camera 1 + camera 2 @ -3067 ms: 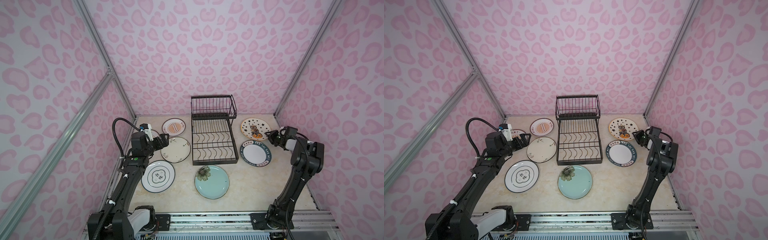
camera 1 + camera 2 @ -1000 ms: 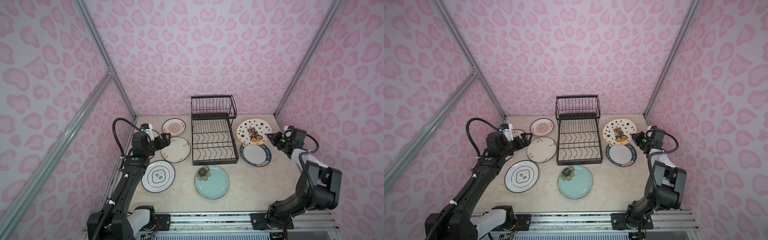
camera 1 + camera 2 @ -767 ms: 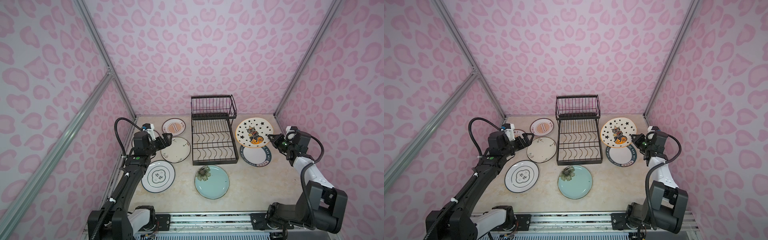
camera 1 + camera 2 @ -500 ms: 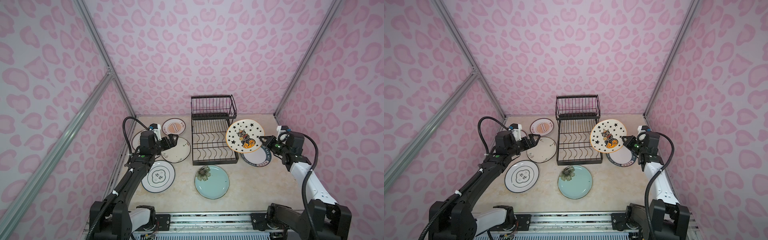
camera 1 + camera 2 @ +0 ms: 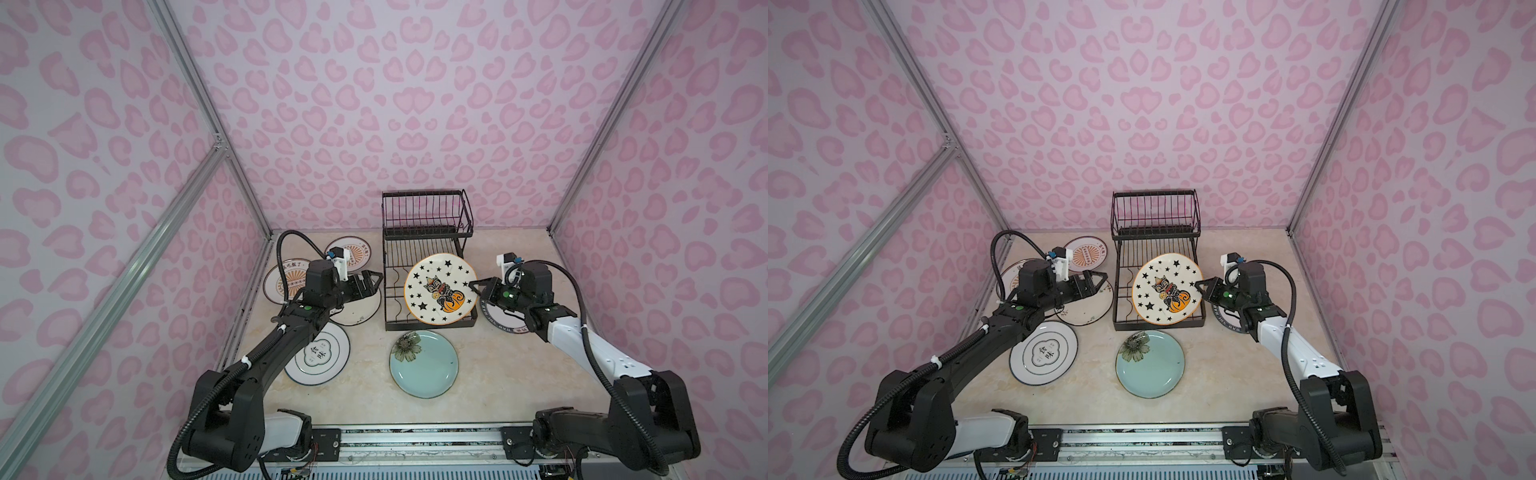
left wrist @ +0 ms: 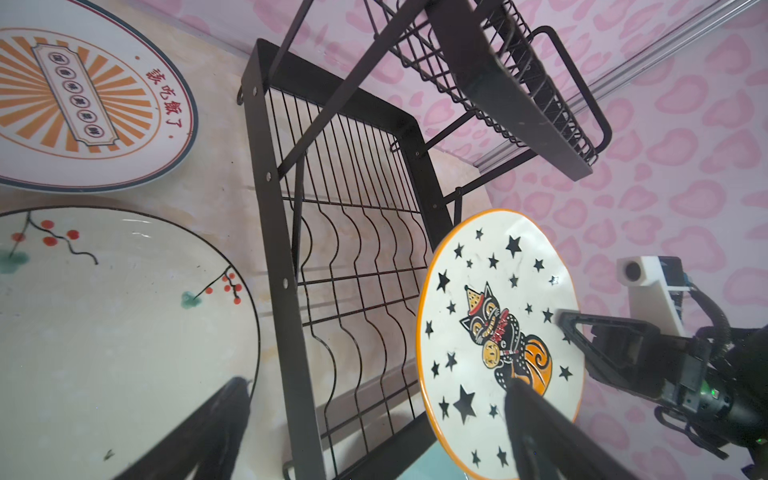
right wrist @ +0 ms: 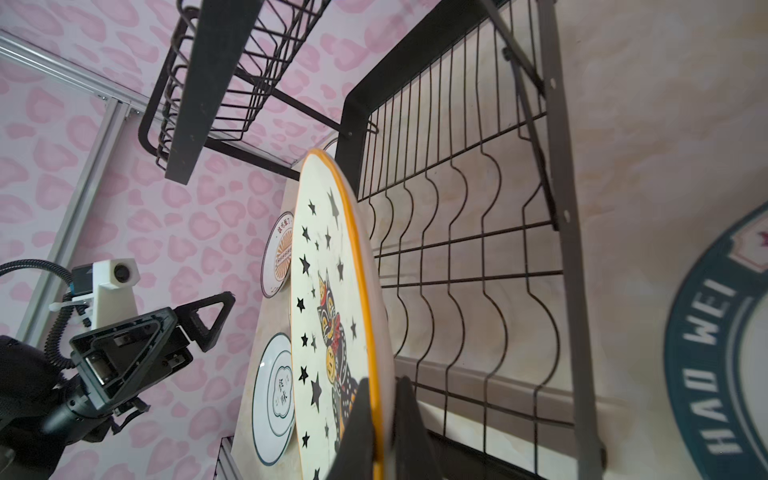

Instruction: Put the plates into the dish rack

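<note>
My right gripper (image 5: pixel 474 286) (image 7: pixel 382 388) is shut on the rim of the star-and-cat plate (image 5: pixel 438 295) (image 5: pixel 1165 289) (image 7: pixel 328 299). It holds the plate tilted partway, face up, above the right half of the dish rack's (image 5: pixel 424 216) (image 5: pixel 1154 216) (image 7: pixel 457 249) lower tray. My left gripper (image 5: pixel 372 279) (image 5: pixel 1098 283) (image 6: pixel 376 386) is open and empty, hovering over the cream branch plate (image 5: pixel 361 309) (image 6: pixel 104 332) just left of the rack (image 6: pixel 353 232). The rack holds no plates.
On the table lie two orange-sunburst plates (image 5: pixel 355 255) (image 5: pixel 278 284), the green-ringed emblem plate (image 5: pixel 320 357), the teal flower plate (image 5: pixel 424 368) in front of the rack, and the navy-lettered plate (image 5: pixel 505 324) partly under my right arm. Pink walls enclose three sides.
My right gripper has lifted the star-and-cat plate off the table at the right and carried it left over the rack's lower tray, tipping it up. My left gripper edged toward the rack.
</note>
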You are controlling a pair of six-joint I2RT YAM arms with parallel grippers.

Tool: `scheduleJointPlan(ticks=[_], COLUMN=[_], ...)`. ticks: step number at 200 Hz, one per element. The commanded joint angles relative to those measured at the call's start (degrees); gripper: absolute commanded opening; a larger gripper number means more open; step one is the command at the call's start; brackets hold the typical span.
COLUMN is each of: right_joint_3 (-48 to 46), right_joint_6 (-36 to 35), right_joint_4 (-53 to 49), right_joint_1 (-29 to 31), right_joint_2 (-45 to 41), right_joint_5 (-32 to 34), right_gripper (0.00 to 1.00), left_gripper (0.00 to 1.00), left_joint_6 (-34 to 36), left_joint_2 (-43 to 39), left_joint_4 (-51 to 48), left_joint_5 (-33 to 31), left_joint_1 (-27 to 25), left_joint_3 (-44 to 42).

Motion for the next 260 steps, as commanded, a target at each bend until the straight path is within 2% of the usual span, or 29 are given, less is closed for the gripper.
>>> scheduleJointPlan(ticks=[1, 27, 71, 118, 209, 234, 238, 260], right_joint_3=[0.0, 0.1, 0.2, -0.2, 0.3, 0.6, 0.7, 1.2], right_joint_6=[5.0, 8.6, 11.5, 14.3, 12.7, 12.4, 12.4, 12.4], right_joint_4=[15.3, 22.0, 29.3, 34.9, 33.5, 33.1, 33.1, 32.7], right_joint_1=[2.2, 4.2, 6.6, 7.6, 8.4, 8.5, 8.6, 8.8], right_joint_2=[2.2, 5.5, 8.8, 11.3, 12.0, 12.2, 12.1, 12.2], right_joint_5=[-2.5, -3.2, -3.7, -4.5, -3.9, -4.1, -4.1, -4.2], right_gripper=[0.0, 0.0, 0.0, 0.0, 0.0, 0.0, 0.0, 0.0], left_gripper=[0.98, 1.0, 0.98, 0.89, 0.45, 0.37, 0.33, 0.29], left_joint_6=[-0.8, -1.5, -2.0, -2.5, -2.2, -2.2, -2.1, -2.1], left_joint_2=[1.5, 3.6, 6.8, 8.3, 7.8, 7.4, 7.4, 7.0], left_joint_4=[3.0, 5.6, 5.8, 6.4, 6.2, 6.0, 6.0, 6.3], left_joint_5=[1.7, 2.9, 4.3, 4.7, 6.0, 6.5, 6.6, 7.0], left_joint_1=[-1.1, -2.3, -3.5, -4.3, -4.4, -4.5, -4.4, -4.4], left_joint_3=[1.1, 1.8, 4.2, 5.0, 5.9, 6.1, 6.1, 6.0])
